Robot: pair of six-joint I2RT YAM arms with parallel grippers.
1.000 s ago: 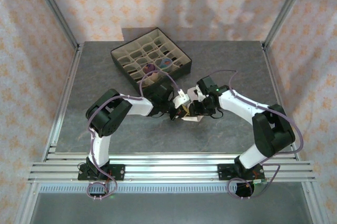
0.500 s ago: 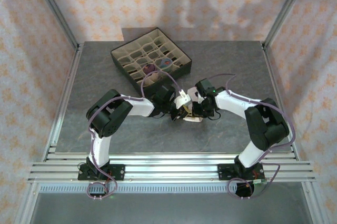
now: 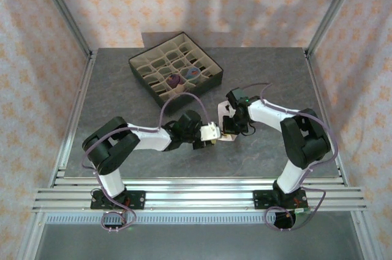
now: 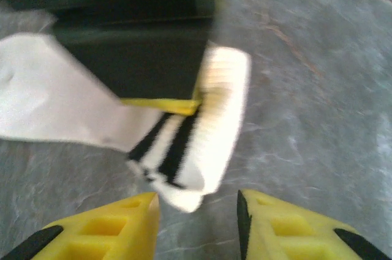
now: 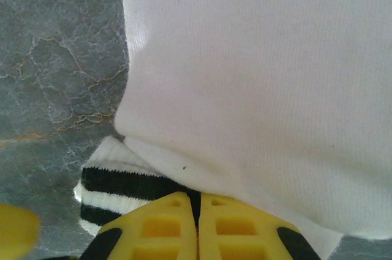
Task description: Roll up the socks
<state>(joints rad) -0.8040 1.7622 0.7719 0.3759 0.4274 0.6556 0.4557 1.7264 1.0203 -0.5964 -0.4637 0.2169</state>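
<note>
**Item 1: left arm** (image 3: 147, 141). Base at the near left. The upper links are folded low above the near edge. The forearm is stretched rightward, almost level over the table (image 3: 122, 101), with the wrist pointing toward the centre.
- Left gripper (image 3: 214, 139): jaws partly open, holding nothing. In its own wrist view the two yellow fingers (image 4: 116, 226) stand apart above bare tabletop. The striped cuff of the white sock (image 4: 208, 119) lies just ahead of their tips, not between them.

**Item 2: right arm** (image 3: 275, 116). Base at the near right. It rises to a high elbow, the forearm reaches left and away, and the wrist is bent steeply downward.
- Right gripper (image 3: 231, 130): jaws pressed together on the white sock. The fingers (image 5: 165, 226) meet with fabric pinched at their tips, beside the black stripes.

**Item 3: white sock**, black stripes at the cuff. It lies at mid-table between the two grippers, nearer than the box. The cuff end is doubled over on itself against the tabletop. The plain part spreads away from it, under the right gripper.

**Item 4: box** (image 3: 138, 67), dark outside with a beige grid of compartments. It sits at the far centre of the table, at an angle.
- Purple sock (image 3: 174, 80) in one near compartment.
- Grey-blue sock (image 3: 193, 74) in a compartment close by.
- Both are apart from the grippers and too small to tell how they are folded.
</note>
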